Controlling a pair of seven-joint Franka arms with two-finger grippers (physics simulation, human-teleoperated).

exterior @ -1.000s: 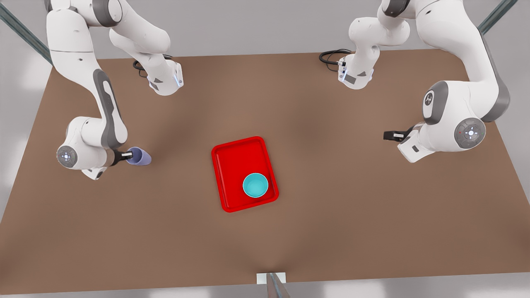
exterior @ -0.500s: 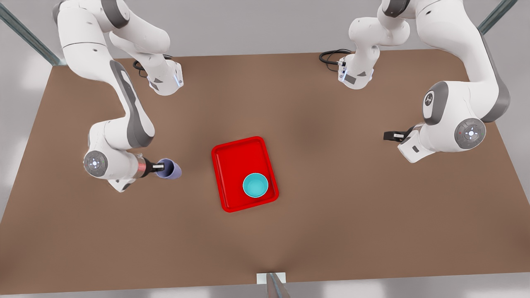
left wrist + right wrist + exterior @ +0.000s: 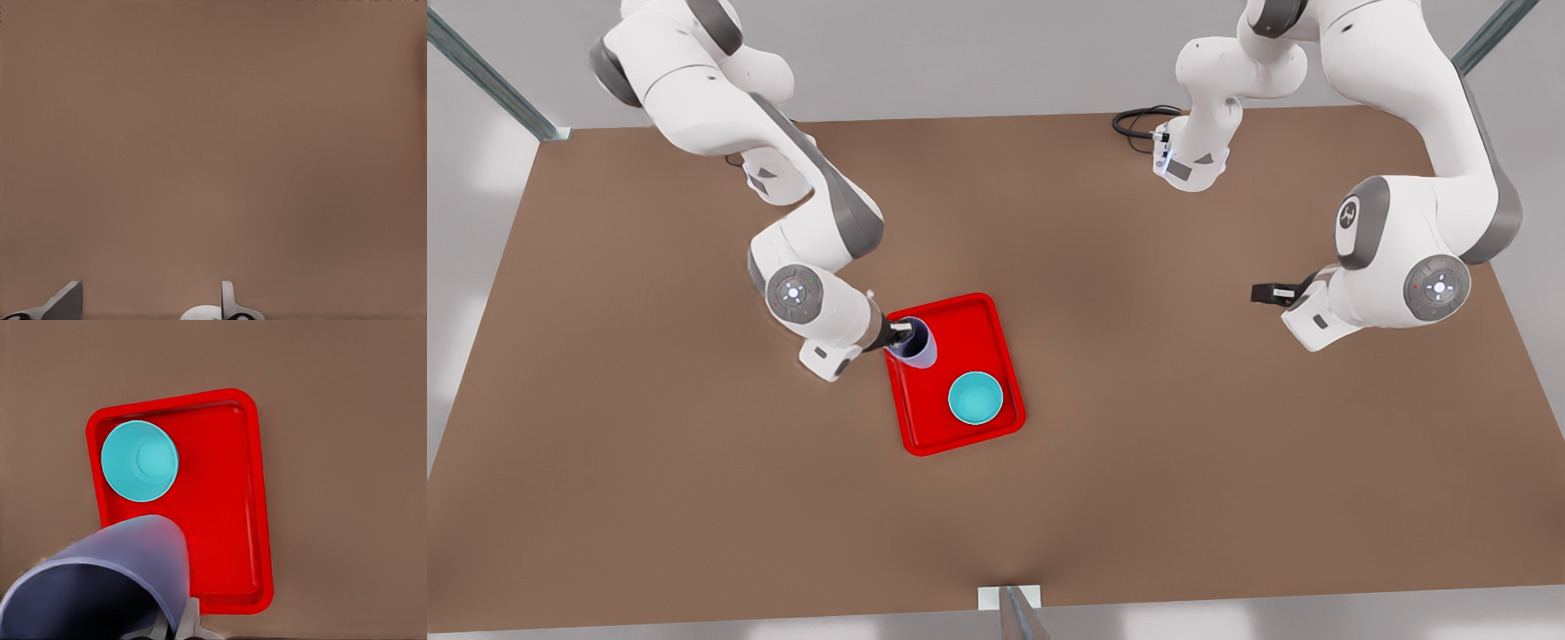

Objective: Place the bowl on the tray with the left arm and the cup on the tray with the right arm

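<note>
Lavender cup [image 3: 914, 345] held over the far-left corner of the red tray [image 3: 951, 338] as the front view shows it, mouth toward the camera in the right wrist view [image 3: 107, 583], long axis tilted rather than plumb. Whether touching the tray floor or hanging just above it: cannot tell. Clamped on the rim by the right tool [image 3: 895, 335], one finger inside the mouth, the other outside. Right arm bent sharply at the elbow, forearm slanting down toward the tray from the front view's left, wrist just beside the tray's edge.

Teal bowl [image 3: 975, 397] upright on the tray, mouth up, toward the corner diagonally across from the cup, apart from it [image 3: 140, 461].

Well away from the tray, toward the front view's right, left tool [image 3: 1267, 292] over bare brown worktop [image 3: 1138, 462], pointing back toward the tray, fingers [image 3: 67, 301] spread apart with nothing between them. Left arm folded and waiting, elbow high.
</note>
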